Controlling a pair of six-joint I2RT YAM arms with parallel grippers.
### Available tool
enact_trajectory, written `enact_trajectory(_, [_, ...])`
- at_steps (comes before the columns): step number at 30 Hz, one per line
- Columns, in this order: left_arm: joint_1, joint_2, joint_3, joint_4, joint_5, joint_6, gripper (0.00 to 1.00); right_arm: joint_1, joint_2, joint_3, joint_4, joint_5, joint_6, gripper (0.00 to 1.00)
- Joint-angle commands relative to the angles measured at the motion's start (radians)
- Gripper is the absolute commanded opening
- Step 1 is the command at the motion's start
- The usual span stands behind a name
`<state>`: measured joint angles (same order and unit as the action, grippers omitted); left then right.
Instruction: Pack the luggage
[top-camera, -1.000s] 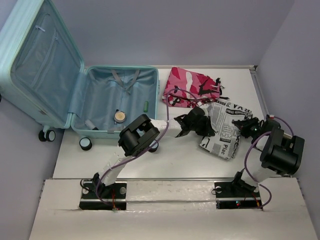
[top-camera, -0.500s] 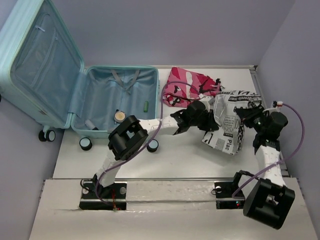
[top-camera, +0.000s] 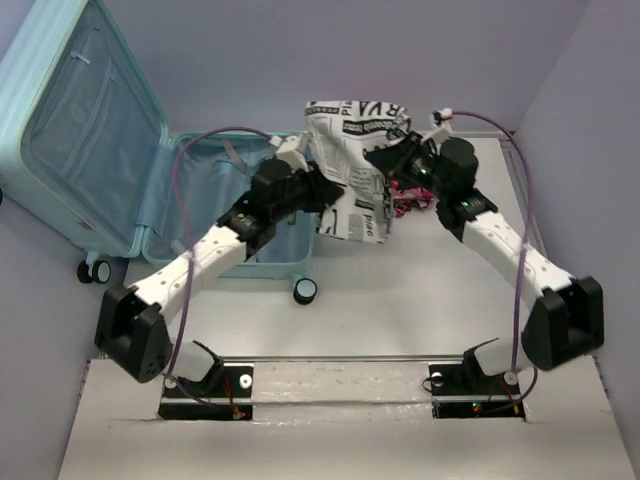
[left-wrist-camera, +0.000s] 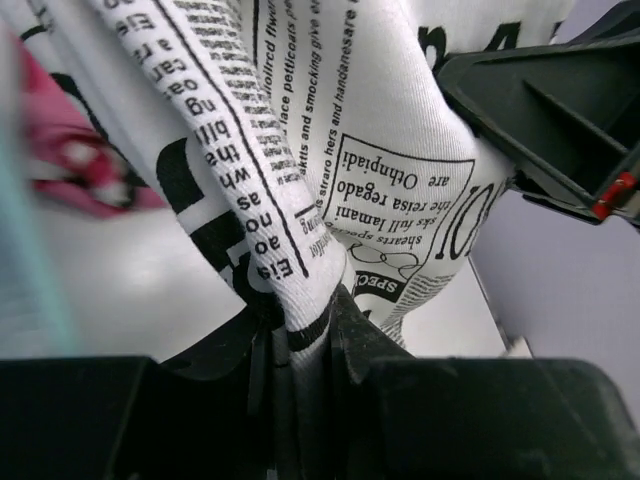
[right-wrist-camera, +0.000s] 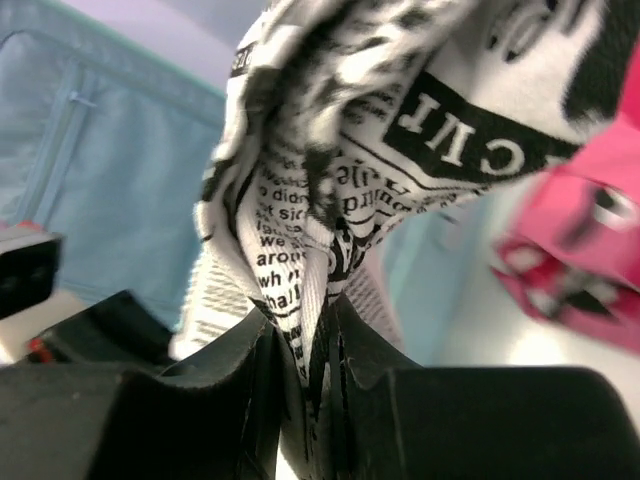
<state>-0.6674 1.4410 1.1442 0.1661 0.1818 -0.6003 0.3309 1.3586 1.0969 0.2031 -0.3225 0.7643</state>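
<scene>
The left gripper (top-camera: 318, 187) and right gripper (top-camera: 388, 160) are each clamping the newspaper-print cloth (top-camera: 352, 150), suspending it above the right edge of the luggage (top-camera: 80, 120); next it likely needs lowering inside.

luggage (top-camera: 190, 180): on bench (top-camera: 400, 290), left, lid up at far left | hanging cloth (top-camera: 350, 170): over luggage's right edge, pinched between 2 arms, left end effector (left-wrist-camera: 300, 335), right end effector (right-wrist-camera: 305, 330) | bundle (top-camera: 408, 195): behind cloth | round thing (top-camera: 305, 291): before luggage
</scene>
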Motion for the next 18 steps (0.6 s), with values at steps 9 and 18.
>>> enact_trajectory(9, [0.561, -0.379, -0.213, -0.23, -0.166, 0.097, 0.28, 0.275, 0.794, 0.815, 0.027, -0.052, 0.07, 0.16])
enact_trajectory(18, [0.687, -0.498, -0.172, -0.356, -0.34, 0.149, 0.99, 0.284, 1.013, 1.197, -0.446, -0.003, -0.177, 1.0])
